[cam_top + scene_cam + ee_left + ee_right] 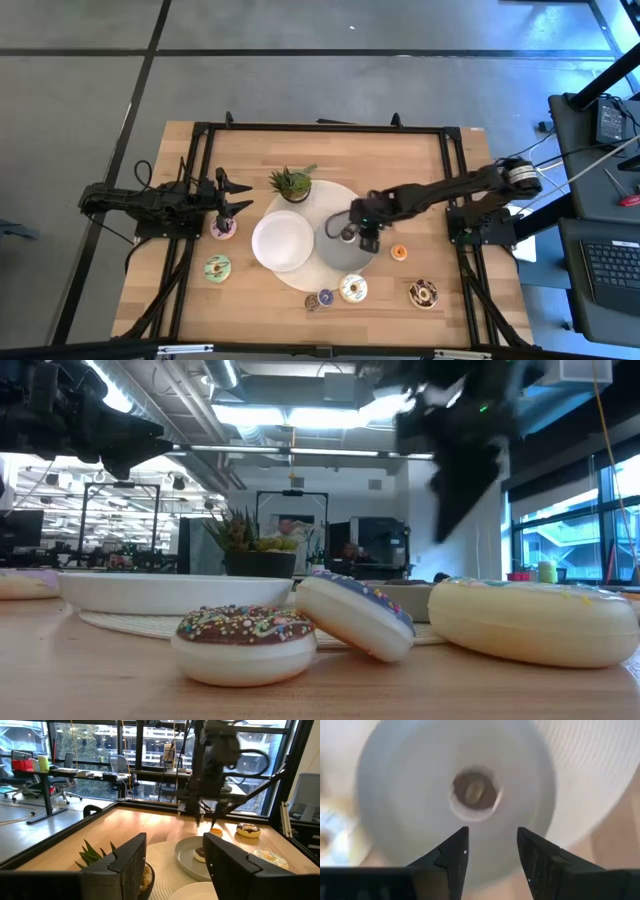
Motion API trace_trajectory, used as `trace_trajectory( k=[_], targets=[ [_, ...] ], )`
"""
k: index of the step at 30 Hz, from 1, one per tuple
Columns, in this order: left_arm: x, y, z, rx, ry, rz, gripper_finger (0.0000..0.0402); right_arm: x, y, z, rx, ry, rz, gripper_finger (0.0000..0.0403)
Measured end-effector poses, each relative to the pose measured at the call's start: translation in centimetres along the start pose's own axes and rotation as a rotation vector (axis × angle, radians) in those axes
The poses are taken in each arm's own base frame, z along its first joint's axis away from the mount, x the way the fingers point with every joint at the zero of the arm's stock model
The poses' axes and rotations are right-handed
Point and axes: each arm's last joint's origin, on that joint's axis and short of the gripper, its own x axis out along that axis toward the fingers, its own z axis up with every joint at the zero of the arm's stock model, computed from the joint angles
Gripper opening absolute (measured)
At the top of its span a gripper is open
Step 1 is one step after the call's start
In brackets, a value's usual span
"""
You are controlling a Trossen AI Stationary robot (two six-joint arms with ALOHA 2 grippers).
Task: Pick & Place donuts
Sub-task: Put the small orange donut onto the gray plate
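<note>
On the wooden worktop (pixel 420 160), the right gripper (pixel 352 232) is hovering with its jaws parted and empty above a brown donut (pixel 475 793) lying on the grey plate (pixel 335 255). The left gripper (pixel 236 195) is waiting open over the pink donut (pixel 222 229).

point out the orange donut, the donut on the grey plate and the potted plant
orange donut (pixel 399 252), high view, on its icing, right of the grey plate
chocolate donut (pixel 474 793), right wrist view, on its brown top, lying on the grey plate
potted plant (pixel 291 183), high view, on its green leaves
</note>
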Motion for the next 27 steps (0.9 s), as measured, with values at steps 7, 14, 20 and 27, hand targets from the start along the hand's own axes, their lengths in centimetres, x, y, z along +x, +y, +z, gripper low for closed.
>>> trace_trajectory(
  k=[7,14,20,27],
  targets=[
    [0.0,0.0,0.0,0.0,0.0,0.002,0.0192,-1.9,2.5,-5.5,0.15,0.165,-0.064,0.0169],
    [0.0,0.0,0.0,0.0,0.0,0.003,0.0189,0.1,2.4,-9.8,0.327,0.239,-0.141,0.0168],
    [0.0,0.0,0.0,0.0,-0.001,0.002,0.0187,2.0,1.8,-11.1,0.354,0.217,-0.123,0.0168],
    [0.0,0.0,0.0,-0.001,-0.001,0.002,0.0189,2.6,1.2,-11.5,0.367,0.218,-0.126,0.0152]
  ],
)
